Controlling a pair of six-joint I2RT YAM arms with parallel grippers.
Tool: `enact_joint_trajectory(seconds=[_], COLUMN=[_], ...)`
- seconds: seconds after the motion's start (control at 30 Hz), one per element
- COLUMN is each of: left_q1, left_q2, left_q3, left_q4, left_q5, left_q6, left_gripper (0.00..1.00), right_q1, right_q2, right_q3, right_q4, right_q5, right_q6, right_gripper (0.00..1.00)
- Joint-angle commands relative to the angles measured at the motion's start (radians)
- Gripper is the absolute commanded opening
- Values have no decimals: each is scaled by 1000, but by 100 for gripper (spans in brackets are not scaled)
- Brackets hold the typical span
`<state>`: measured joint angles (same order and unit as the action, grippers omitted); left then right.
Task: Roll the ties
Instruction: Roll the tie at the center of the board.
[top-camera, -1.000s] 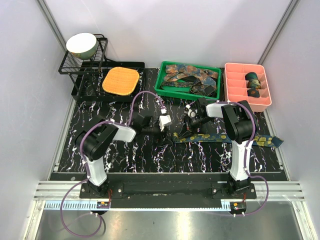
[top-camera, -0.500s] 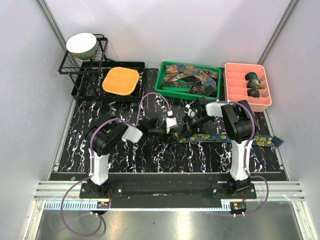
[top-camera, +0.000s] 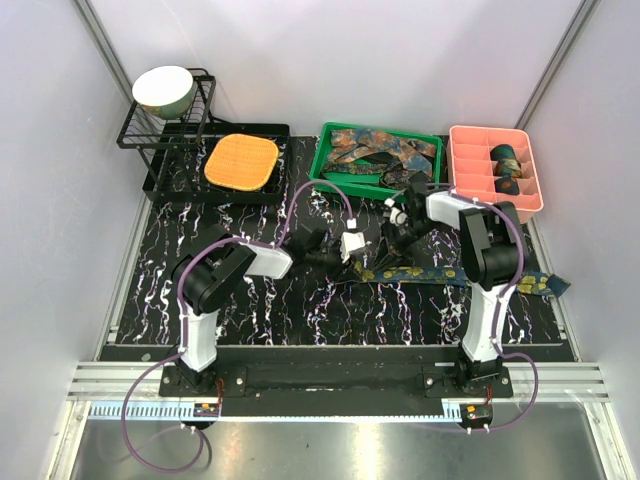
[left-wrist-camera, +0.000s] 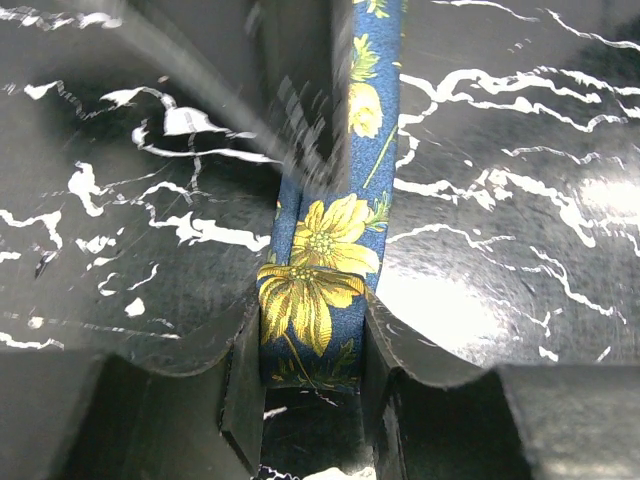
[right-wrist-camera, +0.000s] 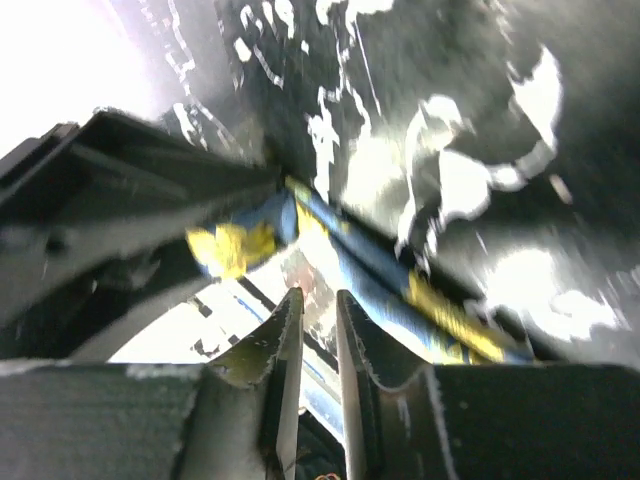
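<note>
The left pincer (left-wrist-camera: 312, 335) was clamped on the folded end of the blue floral tie (left-wrist-camera: 372, 100), which lay along the marbled mat (top-camera: 180, 220), likely to start its coil. The right pincer (right-wrist-camera: 318, 300) hovered close, narrowly parted and empty.

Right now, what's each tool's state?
Left tool: closed on the blue floral tie.
Right tool: slightly open, holding nothing.

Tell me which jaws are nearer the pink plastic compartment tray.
Right. The right jaws hang just front-left of the pink plastic compartment tray; the left jaws sit further left, closed on the blue yellow-flowered fabric tie.
</note>
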<state>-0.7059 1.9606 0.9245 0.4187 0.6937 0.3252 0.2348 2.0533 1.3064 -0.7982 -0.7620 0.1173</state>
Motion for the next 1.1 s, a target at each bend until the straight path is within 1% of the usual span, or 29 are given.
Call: enact_joint_trajectory(seconds=[0.0,0.07,0.17,0.37,0.43,0.5,0.53,0.63,0.7,0.77,0.9,1.07], left_q1=[6,8,5,8,11,26,34,69,78,77,77,59], left_q2=[38,41,40,29,15,-8,-26,-37,-42,-48,-60,-86], left_q3=[-7,-1,-4,-10,-19,-44,-46,19,68,94,140,146], left_q4=[-116,-118,-123,-143,-144,-106,-97,-165,-207,-225,-238,-221], left_q5=[-154,-152,-163,-149,-135,-96,-74,21,72,85,164,171], left_q6=[-90,-112,-110,-63,-52,-32,-26,27,63,83,54,29], left_gripper=[1,0,0,0,0,2,6,12,12,12,13,17], right_q1=[-9,-8,-9,-9,-12,-23,-25,-26,-26,-26,-26,-26], right_q2=[-79,-47,-2,71,91,105,110,119,126,133,145,148], right_q3=[-45,-59,-44,-18,-25,-41,-53,-61,-61,-56,-52,-58], right_q4=[-65,-21,48,119,117,111,111,90,80,77,77,77], right_q5=[-6,-14,13,50,64,64,69,101,110,112,125,139], right_q6=[-32,-1,22,65,82,94,94,81,74,73,77,79], right_gripper=[24,22,18,13,10,7,6,6,5,5,5,5])
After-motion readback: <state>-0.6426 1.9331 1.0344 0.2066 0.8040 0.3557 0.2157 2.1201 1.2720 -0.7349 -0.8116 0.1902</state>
